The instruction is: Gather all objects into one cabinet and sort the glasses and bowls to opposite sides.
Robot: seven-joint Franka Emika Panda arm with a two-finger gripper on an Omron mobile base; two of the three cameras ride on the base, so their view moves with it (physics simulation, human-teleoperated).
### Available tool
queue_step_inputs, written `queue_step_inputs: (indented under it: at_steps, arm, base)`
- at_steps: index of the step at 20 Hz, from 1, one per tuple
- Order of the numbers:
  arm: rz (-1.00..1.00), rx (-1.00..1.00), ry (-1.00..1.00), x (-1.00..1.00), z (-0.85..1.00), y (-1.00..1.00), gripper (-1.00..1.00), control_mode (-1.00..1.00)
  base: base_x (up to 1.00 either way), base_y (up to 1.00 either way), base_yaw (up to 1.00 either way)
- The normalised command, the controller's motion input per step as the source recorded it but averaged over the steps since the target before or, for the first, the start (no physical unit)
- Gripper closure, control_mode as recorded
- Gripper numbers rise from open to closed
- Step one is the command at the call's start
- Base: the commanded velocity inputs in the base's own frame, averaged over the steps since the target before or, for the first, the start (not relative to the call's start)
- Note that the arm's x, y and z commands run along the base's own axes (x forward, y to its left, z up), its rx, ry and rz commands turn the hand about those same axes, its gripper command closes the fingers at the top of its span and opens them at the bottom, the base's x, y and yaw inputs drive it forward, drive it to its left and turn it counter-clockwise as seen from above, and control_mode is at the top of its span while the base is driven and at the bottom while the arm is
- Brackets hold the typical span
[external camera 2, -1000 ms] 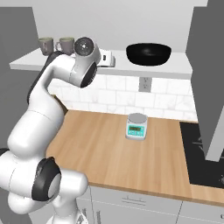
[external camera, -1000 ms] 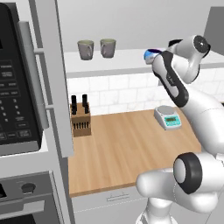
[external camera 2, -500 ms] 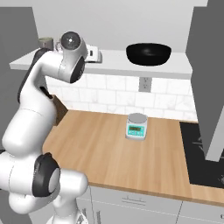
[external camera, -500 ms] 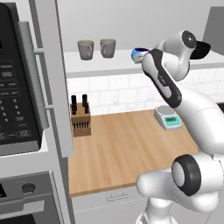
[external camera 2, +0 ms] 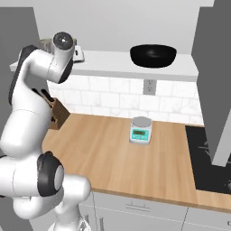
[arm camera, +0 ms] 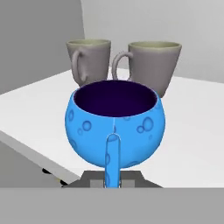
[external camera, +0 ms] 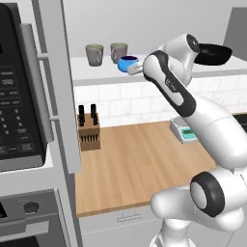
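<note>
Two grey cups [arm camera: 124,65] we saw upright side by side on the white shelf [external camera: 96,75], blue mug [arm camera: 114,124] just before them, pincer [external camera: 136,68] clamped on its handle, black bowl [external camera 2: 153,55] far off.

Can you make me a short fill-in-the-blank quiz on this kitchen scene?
1. The mug at the end effector is ____ in colour.
2. Behind it on the shelf stand ____ grey cups.
3. The black bowl sits on the shelf above the ____.
4. The knife block stands on the wooden ____.

Missing words: blue; two; scale; counter
</note>
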Motion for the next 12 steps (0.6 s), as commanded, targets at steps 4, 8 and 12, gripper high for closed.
queue_step_inputs:
  at_steps: [4, 8, 12]
  arm:
    - [0.18, -0.07, 0.02, 0.00, 0.00, 0.87, 1.00, -1.00]
    - [0.02, -0.07, 0.07, 0.01, 0.00, 0.67, 1.00, -1.00]
    - [0.00, -0.01, 0.08, 0.17, 0.00, 0.19, 1.00, -1.00]
  base:
    - [0.00, 0.00, 0.00]
    - [0.00, 0.00, 0.00]
    - [0.00, 0.00, 0.00]
